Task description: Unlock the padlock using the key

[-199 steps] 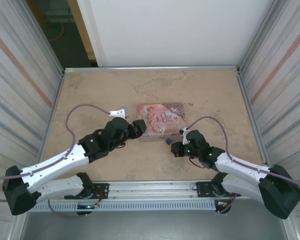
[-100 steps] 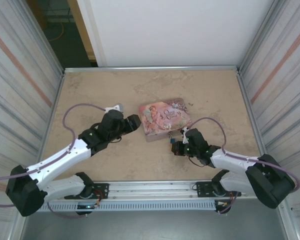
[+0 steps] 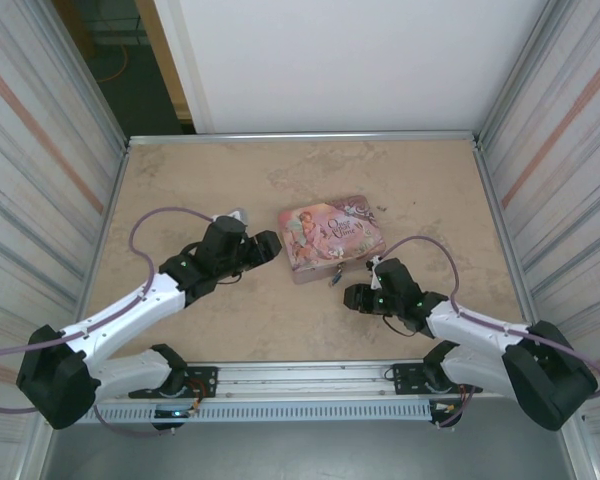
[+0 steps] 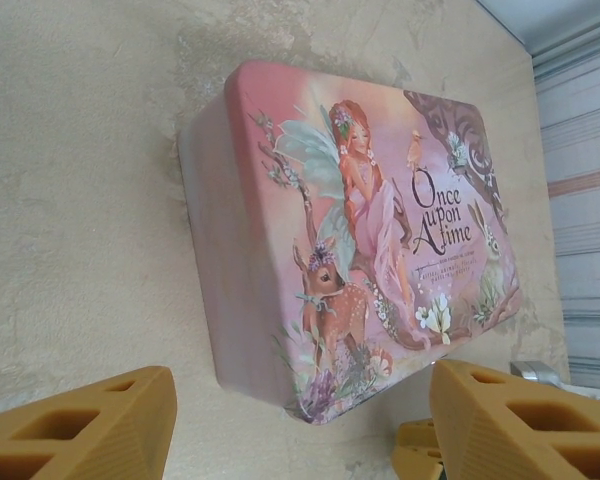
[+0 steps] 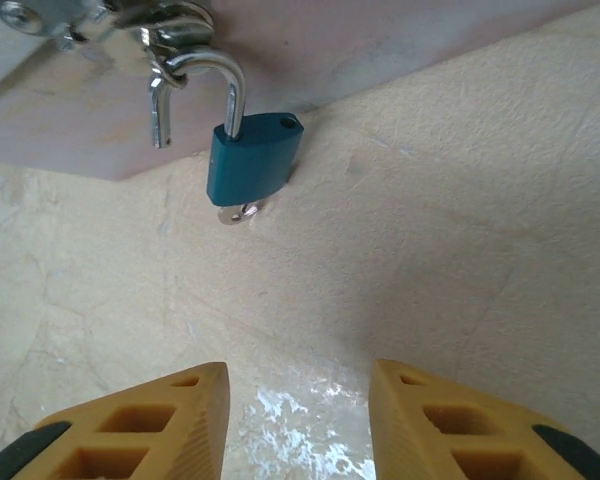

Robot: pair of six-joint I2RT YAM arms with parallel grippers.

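Padlock [image 5: 252, 160] hangs straight ahead of the right gripper [image 5: 298, 385], just beyond its spread, empty jaws, long axis pointing back at the claw, key [image 5: 238, 212] stub at its near end. Left gripper [image 4: 300, 395], also spread, fronts the tin [image 4: 360, 220], farther off.

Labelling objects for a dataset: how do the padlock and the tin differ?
The padlock is plain teal with a silvery shackle; the tin is pink, printed with a fairy picture. The padlock is far smaller than the tin. The padlock's shackle stands open; the tin looks shut. The shackle hooks through the tin's latch.
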